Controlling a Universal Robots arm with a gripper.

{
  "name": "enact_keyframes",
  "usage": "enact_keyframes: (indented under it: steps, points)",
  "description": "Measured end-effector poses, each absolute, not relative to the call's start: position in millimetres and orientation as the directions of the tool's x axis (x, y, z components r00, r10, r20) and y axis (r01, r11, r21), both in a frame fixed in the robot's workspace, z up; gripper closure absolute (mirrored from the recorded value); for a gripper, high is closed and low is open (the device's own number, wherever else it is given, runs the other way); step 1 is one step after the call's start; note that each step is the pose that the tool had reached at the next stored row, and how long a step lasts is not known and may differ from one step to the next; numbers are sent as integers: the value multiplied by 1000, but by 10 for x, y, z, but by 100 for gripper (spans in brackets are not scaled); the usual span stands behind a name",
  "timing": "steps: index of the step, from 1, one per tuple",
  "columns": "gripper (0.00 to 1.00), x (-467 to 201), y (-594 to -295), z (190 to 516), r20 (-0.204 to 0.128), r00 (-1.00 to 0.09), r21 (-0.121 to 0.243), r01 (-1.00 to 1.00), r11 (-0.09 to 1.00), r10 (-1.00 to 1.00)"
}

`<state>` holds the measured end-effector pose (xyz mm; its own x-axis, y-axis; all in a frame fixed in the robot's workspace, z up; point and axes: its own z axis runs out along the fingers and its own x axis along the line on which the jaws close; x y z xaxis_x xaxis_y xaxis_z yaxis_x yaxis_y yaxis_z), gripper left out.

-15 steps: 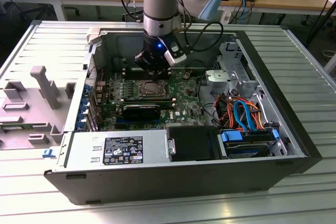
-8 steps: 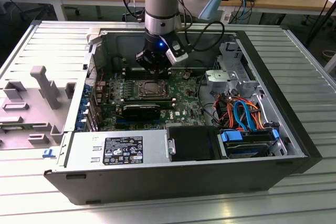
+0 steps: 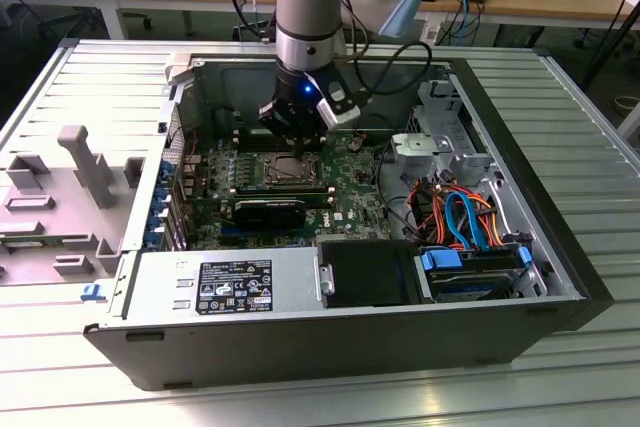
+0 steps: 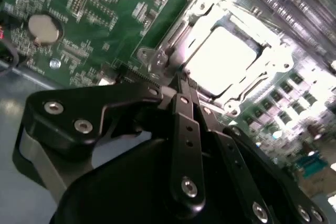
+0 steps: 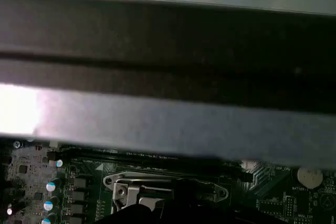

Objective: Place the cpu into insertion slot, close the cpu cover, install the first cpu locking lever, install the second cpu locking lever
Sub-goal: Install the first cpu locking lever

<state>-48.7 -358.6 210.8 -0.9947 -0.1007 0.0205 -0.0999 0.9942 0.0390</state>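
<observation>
In the second wrist view the cpu [image 4: 223,59] lies in its socket with its bright silvery top facing up. The cpu cover [image 4: 173,38] lies flat around it as a silver frame. My gripper [image 4: 181,80] is shut, its black fingers pressed together, with the tips at the socket's edge beside a small metal lever end [image 4: 157,60]. I cannot tell whether the tips touch that lever. In the exterior view the gripper [image 3: 298,147] hangs straight over the insertion slot [image 3: 290,169] on the green board. The first wrist view shows the socket frame [image 5: 163,188] below a case wall.
The open computer case [image 3: 540,197] walls in the board on all sides. A grey power supply [image 3: 225,287] and a drive bay with blue tabs [image 3: 470,272] sit at the front. Orange and blue cables [image 3: 460,212] lie at the exterior view's right. A coin battery [image 4: 44,29] sits on the board.
</observation>
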Motion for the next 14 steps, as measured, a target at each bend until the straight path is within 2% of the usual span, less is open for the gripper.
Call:
enact_keyframes:
  steps: [14]
  points:
    - [89, -483, -3663, 2207, 22, -999, 25, -46, 999, -47]
